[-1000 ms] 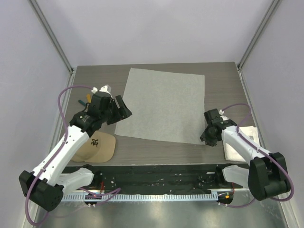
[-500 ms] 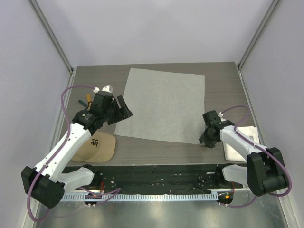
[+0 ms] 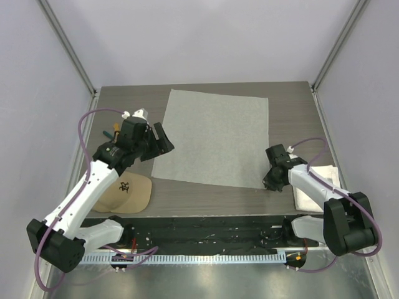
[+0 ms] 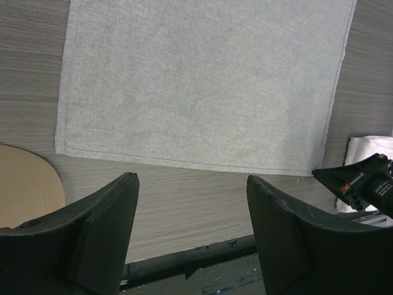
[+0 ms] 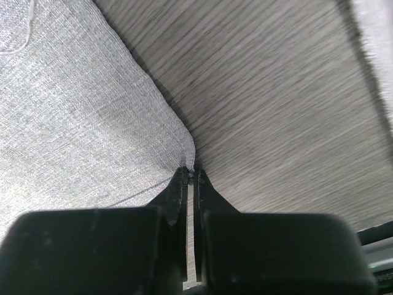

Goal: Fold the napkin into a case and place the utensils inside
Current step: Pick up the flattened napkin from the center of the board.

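the napkin [image 3: 215,137] lies flat on the table [image 3: 187,196]. right hand [image 5: 191,177] pinches its near right corner: check the grip holds before lifting. left hand [image 4: 190,184], spread, hovers near the left edge.

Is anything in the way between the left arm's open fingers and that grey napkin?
Nothing visible is. Only a strip of bare table lies between the left arm's fingers and the near edge of the napkin. The tan cap sits off to one side, clear of that path.
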Controlling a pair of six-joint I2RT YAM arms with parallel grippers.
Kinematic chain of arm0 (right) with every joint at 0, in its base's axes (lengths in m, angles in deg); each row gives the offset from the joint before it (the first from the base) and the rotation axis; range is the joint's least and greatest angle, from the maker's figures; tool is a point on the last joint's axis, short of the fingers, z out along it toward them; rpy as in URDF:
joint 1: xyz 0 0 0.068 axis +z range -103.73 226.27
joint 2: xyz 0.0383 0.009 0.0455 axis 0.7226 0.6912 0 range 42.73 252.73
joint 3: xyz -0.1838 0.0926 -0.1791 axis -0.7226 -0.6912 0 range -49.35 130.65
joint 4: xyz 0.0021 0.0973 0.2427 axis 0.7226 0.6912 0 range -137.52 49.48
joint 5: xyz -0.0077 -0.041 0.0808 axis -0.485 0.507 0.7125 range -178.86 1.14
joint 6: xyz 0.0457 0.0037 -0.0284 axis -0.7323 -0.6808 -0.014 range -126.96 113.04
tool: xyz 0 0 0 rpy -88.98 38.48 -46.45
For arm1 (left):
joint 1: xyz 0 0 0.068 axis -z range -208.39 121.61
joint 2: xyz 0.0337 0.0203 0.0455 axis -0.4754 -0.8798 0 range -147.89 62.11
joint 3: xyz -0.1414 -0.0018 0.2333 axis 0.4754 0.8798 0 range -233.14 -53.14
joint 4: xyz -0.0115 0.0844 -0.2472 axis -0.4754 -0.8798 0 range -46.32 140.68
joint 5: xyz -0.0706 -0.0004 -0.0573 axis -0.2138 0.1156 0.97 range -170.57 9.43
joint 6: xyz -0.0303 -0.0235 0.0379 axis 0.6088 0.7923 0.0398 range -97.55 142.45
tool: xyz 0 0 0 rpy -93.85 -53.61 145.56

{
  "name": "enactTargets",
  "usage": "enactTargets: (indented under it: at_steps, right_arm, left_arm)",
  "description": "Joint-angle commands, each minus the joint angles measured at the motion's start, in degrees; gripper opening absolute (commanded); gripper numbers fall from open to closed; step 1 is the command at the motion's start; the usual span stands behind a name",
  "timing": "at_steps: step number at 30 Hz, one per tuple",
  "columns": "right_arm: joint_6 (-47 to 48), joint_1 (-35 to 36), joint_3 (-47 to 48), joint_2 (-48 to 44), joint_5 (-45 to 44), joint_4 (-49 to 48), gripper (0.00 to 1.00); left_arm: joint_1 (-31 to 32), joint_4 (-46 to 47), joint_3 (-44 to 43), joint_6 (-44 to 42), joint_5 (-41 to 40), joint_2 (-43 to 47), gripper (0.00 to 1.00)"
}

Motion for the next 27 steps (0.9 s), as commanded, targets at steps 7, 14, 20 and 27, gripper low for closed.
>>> enactTargets:
  at_steps: [7, 14, 20, 27]
  right_arm:
    - [1.82, -2.09, 2.19, -9.25, -12.24, 7.84, 0.01]
    - [2.61, -3.32, 2.72, -9.7, -11.28, 7.48, 0.01]
    - [3.14, -3.41, 1.84, -10.93, -10.75, 6.69, 0.01]
    - [3.67, -3.76, 1.66, -10.93, -10.13, 6.25, 0.01]
  left_arm:
    - [0.26, -8.89, 1.29, 3.8, -4.75, -10.88, 0.63]
    - [4.3, -12.07, 4.45, 11.28, -15.57, -14.58, 0.6]
    - [4.83, -7.77, 6.82, 13.66, -18.03, -18.53, 0.45]
    - [5.27, -4.07, 7.88, 12.87, -18.03, -23.99, 0.39]
